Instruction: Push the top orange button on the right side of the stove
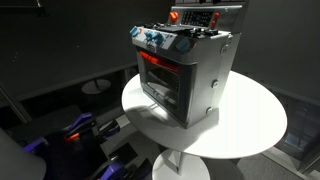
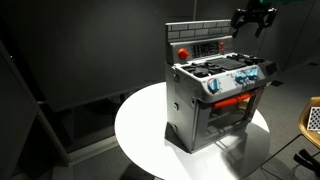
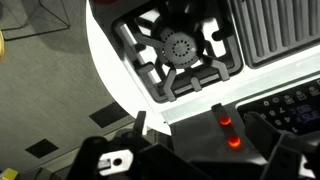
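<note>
End effector, exterior view: the end effector (image 2: 252, 20) hung in the air above and just behind the right end of the back panel (image 2: 205, 46). Its fingers looked spread and it carried nothing.
Stove, same view: one stove (image 2: 215, 100) stood upright on one round white bench (image 2: 140, 140), with its glowing oven window facing the camera.
Direction, same view: the panel's right end lay below the end effector and a little forward of it, well apart. My judgement was that the move called for a descent and then a press toward the panel face.
Exterior view from the oven side: the stove (image 1: 185, 70) sat near the middle of the bench (image 1: 255, 125). The tips of the end effector's fingers could just be made out at the top edge of this view.
Wrist view, opening: the fingers (image 3: 112, 160) came in from the bottom edge, set wide apart and empty.
Wrist view, buttons: two were lit, the farther orange button (image 3: 225, 121) and the nearer orange button (image 3: 235, 142). Both lay ahead between the fingers, toward the right one.
Button axis: the pair ran almost straight away from the end effector. The nearer one was probably the top button, though I could not be sure.
Wrist view, cooktop: one round burner (image 3: 180, 48) and one ribbed plate (image 3: 285, 30) lay beyond the buttons.
</note>
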### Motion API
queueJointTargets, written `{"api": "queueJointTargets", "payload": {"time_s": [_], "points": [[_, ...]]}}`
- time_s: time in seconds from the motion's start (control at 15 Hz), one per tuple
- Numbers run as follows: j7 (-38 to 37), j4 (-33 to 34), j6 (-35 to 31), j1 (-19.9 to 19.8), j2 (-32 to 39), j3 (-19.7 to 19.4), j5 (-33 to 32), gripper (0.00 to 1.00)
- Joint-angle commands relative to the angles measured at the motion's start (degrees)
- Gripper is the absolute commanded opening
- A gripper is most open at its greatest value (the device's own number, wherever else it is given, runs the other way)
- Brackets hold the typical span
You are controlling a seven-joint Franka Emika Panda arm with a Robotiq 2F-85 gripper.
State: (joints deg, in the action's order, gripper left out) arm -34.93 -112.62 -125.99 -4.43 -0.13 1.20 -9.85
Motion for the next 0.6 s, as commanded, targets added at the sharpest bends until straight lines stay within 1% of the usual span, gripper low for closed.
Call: {"api": "queueJointTargets", "payload": {"time_s": [0.0,0.53], "points": [[-3.06,4.55,0.44,0.89,4.07,-1.64,-2.17,1.0],[-2.57,8.71,0.59,2.18,8.9,-3.71,-1.25,1.0]]}}
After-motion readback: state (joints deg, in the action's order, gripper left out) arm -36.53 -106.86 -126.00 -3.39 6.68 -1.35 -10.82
